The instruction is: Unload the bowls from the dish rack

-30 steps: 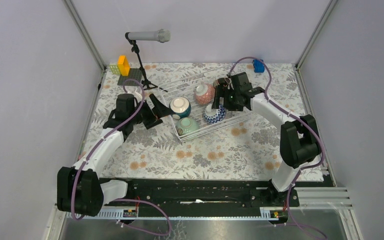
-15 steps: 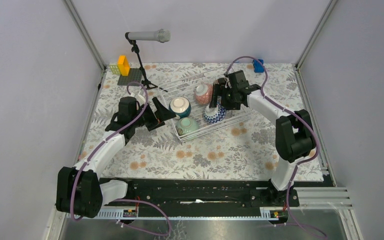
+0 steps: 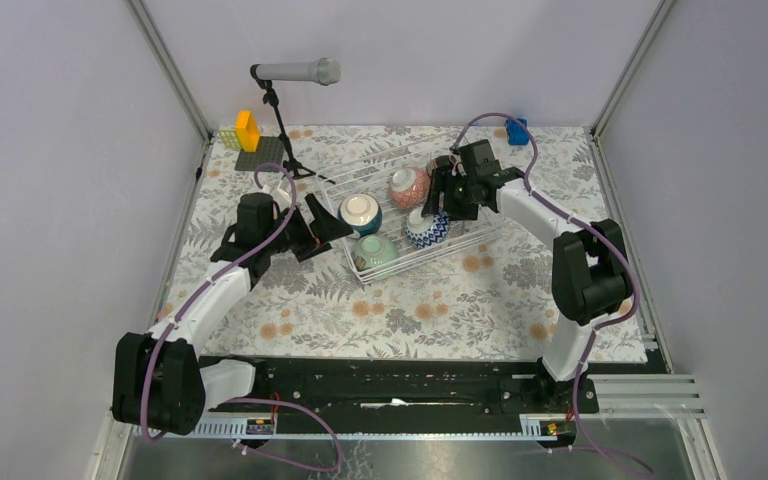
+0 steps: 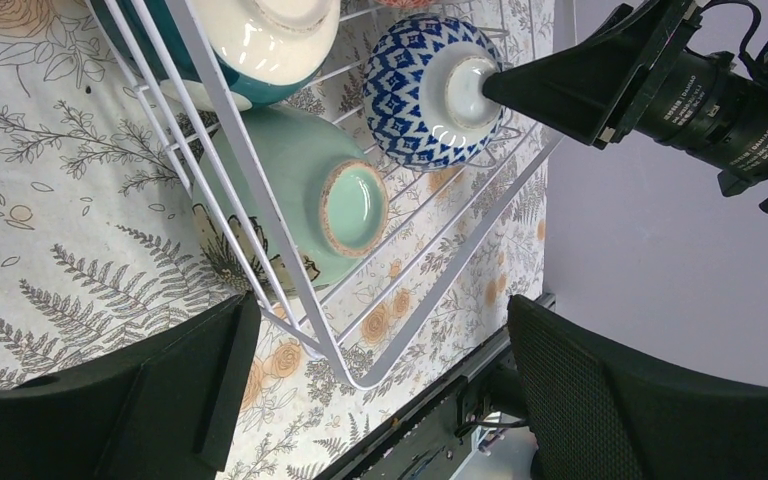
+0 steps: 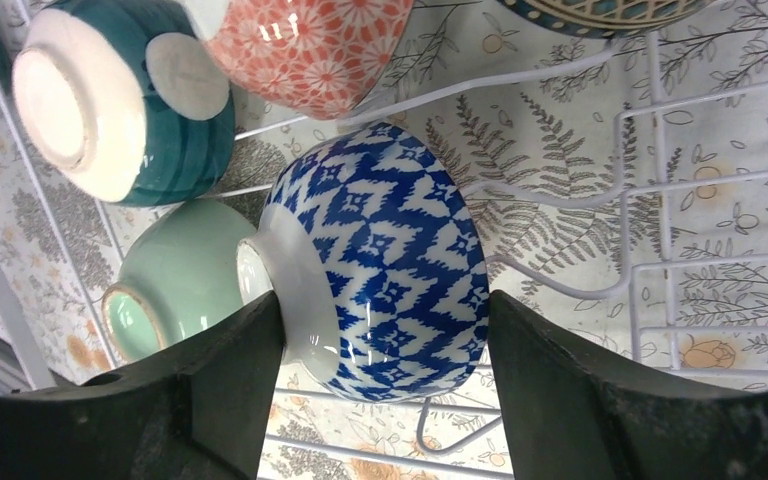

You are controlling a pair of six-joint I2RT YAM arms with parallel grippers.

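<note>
The white wire dish rack (image 3: 480,228) stands mid-table. It holds a teal bowl with a white base (image 3: 360,212), a pale green bowl (image 3: 375,250), a pink bowl (image 3: 408,186) and a blue-white zigzag bowl (image 3: 428,229). My right gripper (image 3: 438,207) is shut on the zigzag bowl (image 5: 380,260), one finger on its foot and the other at its rim. The bowl still lies in the rack. My left gripper (image 4: 380,340) is open and empty, straddling the rack's near left corner (image 4: 360,380) beside the pale green bowl (image 4: 300,190). A dark bowl (image 5: 600,12) shows only in part.
A black microphone stand (image 3: 282,110) rises just behind the rack's left end. Yellow and green blocks (image 3: 245,130) sit at the back left, and a blue block (image 3: 517,130) at the back right. Grey walls enclose the floral table on three sides.
My right gripper has closed round the zigzag bowl. My left gripper has stayed by the rack's corner.
</note>
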